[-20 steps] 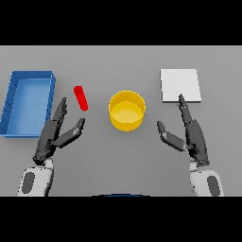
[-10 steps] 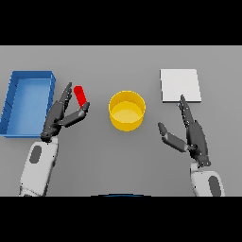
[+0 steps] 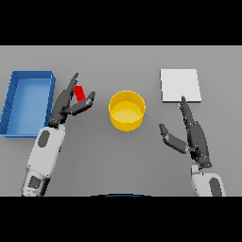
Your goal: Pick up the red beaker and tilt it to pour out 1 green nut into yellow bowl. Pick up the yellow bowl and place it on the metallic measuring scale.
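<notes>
Left hand now around red beaker

Red beaker: lower part covered by left hand; only upper section seen between fingers and thumb. Contact of fingers with beaker not determinable. Green nut: not discernible inside beaker; too small or concealed. Yellow bowl: contents not determinable. Blue bin: lower right corner masked by left forearm.
</notes>
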Controlling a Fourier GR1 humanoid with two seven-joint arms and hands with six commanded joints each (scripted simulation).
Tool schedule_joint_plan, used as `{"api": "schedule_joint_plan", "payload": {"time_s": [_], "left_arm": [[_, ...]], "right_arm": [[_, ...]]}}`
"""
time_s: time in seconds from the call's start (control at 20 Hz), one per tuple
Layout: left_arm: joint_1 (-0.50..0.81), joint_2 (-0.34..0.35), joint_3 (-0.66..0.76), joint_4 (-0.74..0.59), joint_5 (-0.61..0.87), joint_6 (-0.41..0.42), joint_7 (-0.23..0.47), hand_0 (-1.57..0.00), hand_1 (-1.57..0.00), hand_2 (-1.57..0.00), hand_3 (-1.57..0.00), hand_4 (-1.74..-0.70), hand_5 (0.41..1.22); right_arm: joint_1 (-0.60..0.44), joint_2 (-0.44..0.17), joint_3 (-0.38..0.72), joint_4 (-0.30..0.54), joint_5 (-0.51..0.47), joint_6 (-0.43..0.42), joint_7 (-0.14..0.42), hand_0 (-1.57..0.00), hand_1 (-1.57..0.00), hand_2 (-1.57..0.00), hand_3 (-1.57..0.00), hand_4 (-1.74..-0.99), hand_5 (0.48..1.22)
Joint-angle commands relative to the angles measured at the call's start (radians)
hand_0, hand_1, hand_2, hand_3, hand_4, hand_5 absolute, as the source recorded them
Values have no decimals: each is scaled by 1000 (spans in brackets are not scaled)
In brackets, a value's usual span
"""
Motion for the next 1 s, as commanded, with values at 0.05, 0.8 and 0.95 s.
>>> {"api": "schedule_joint_plan", "payload": {"time_s": [0.05,0.8,0.95], "left_arm": [[-24,-9,12,46,-2,18,-28,1,1,1,1,-1215,678],[-145,-70,68,265,-13,135,-192,-1237,-1248,-1273,-1154,-1636,1130],[-134,-72,61,248,-18,131,-191,-1400,-1406,-1419,-1357,-1542,1174]], "right_arm": [[-5,4,1,-4,6,-9,16,1,1,1,1,-1241,641],[-8,-5,-8,-8,1,-7,20,1,1,1,1,-1242,650],[-11,5,-11,-2,-17,-1,20,1,1,1,1,-1255,644]]}}
